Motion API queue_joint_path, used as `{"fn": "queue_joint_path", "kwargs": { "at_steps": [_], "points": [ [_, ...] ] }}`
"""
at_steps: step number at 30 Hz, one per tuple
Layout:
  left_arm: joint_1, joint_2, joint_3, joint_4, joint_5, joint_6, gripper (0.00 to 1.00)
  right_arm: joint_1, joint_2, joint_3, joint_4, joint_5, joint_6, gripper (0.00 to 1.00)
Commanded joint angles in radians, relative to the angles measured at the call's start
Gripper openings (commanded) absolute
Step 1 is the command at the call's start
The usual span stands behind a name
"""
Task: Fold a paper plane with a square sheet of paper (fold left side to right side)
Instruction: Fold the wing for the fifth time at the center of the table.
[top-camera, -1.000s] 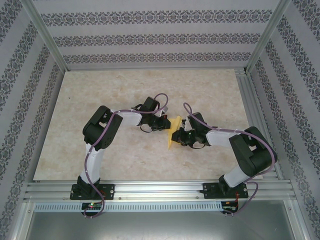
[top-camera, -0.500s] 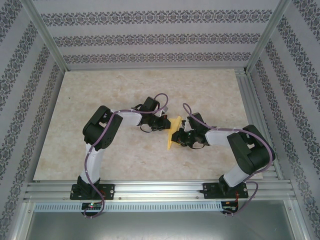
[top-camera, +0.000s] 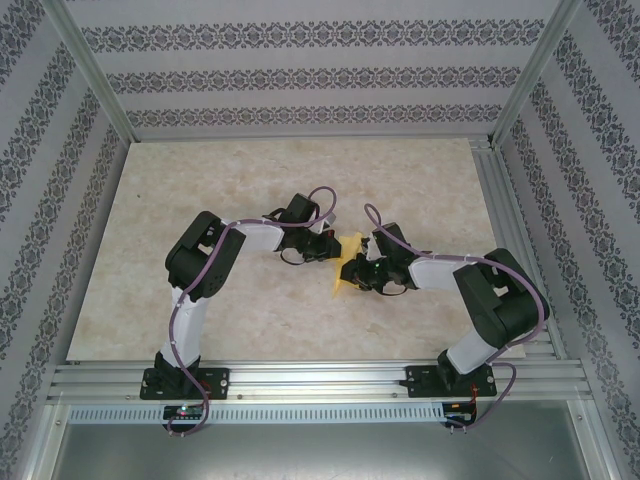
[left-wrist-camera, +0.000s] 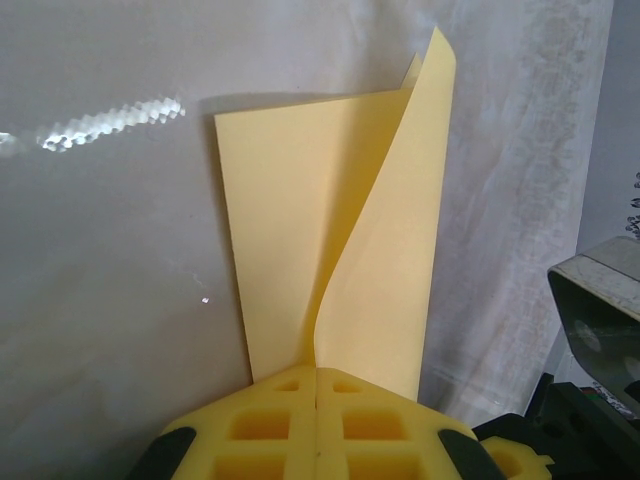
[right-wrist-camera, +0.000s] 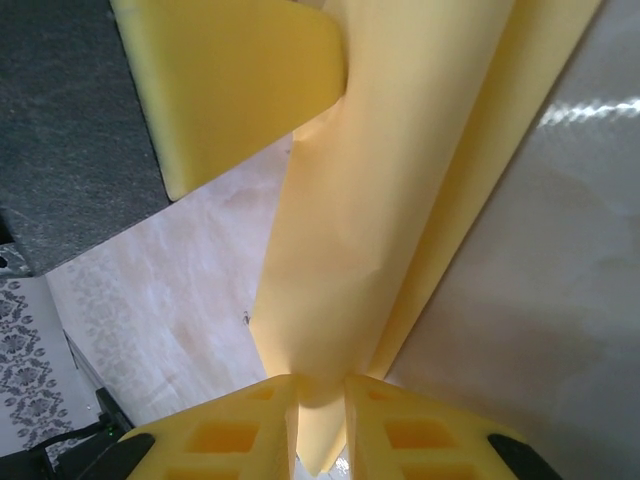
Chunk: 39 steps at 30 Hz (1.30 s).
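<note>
broadly, the table (top-camera: 209, 331) has both arms bent inward to its middle, where the square sheet of paper (top-camera: 346, 264) lies between them, one layer flat on the surface and the other curling up off it. the left gripper (left-wrist-camera: 316, 400) is closed tight, its pads pressed together with the sheet coming out of their seam. the right gripper (right-wrist-camera: 320, 400) stands narrow, with the paper running through the slim gap between its pads, so it looks to be pinching the raised flap. the fold seems to be half made. to do it well, the raised flap should probably go over low and slow, with the left grip anchoring the flat layer. the free edge should meet the opposite edge squarely before any crease is pressed, or the fold may skew.
</note>
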Motion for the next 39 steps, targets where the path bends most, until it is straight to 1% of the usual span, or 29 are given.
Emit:
{"fn": "queue_joint_path", "kwargs": {
  "at_steps": [1, 31, 39],
  "points": [
    [0.026, 0.034, 0.008, 0.006, -0.056, 0.026, 0.00, 0.010, 0.025, 0.030, 0.027, 0.000, 0.000, 0.20],
    [0.026, 0.038, 0.009, 0.005, -0.056, 0.027, 0.00, 0.011, 0.060, 0.065, 0.035, 0.005, 0.018, 0.21],
    [0.026, 0.039, 0.008, 0.004, -0.057, 0.029, 0.00, 0.008, 0.021, 0.055, -0.005, 0.001, -0.007, 0.23]
  ]
}}
